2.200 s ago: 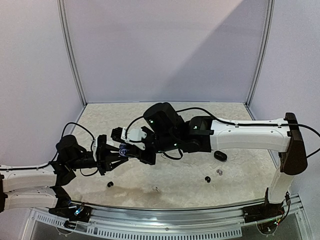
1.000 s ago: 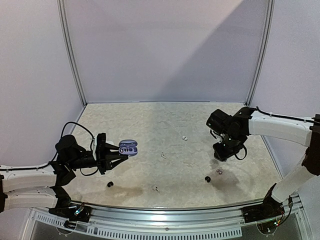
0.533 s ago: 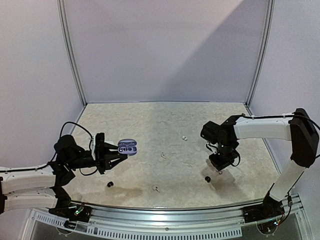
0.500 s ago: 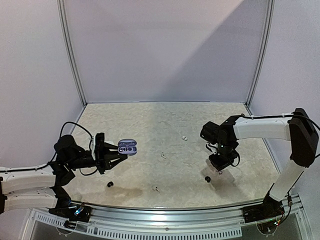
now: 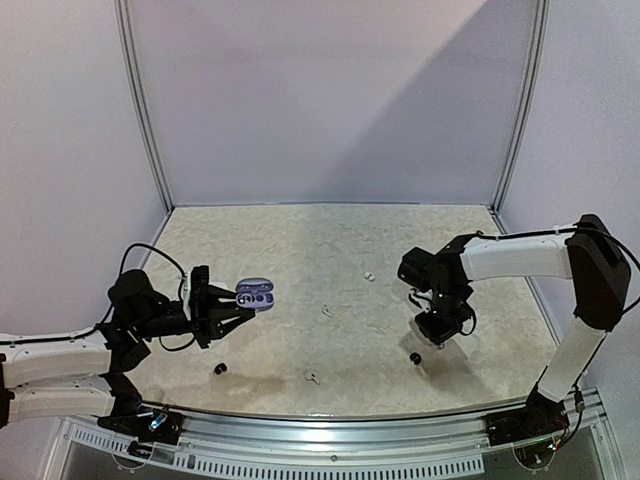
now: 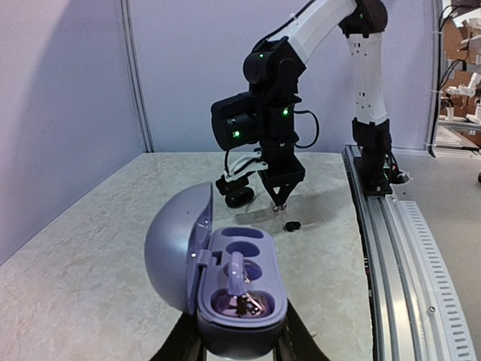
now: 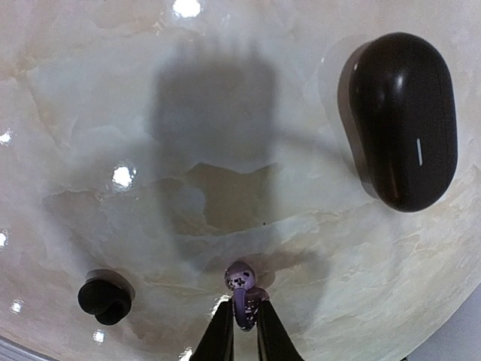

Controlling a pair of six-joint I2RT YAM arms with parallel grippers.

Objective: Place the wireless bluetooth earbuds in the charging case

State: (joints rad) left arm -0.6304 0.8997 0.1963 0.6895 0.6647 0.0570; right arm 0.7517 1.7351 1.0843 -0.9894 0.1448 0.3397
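The left end effector point(image 5: 238, 306) is clamped on the open lilac case point(image 6: 240, 297) and holds it above the bench point(image 5: 300, 240) on the left side, lid swung back. A lilac piece point(image 6: 237, 272) stands up in the case's near socket.

Well apart, on the right, the right end effector point(image 7: 243, 314) points down, its fingers closing around a lilac bud point(image 7: 239, 277) on the bench, not yet gripping it. A black bud point(image 7: 105, 297) lies near it on one side and a black case point(image 7: 402, 120) farther off on the other.

White buds point(image 5: 369, 277) point(image 5: 326, 311) point(image 5: 313, 378) lie scattered mid-bench, and another black bud point(image 5: 220, 369) lies below the held case.
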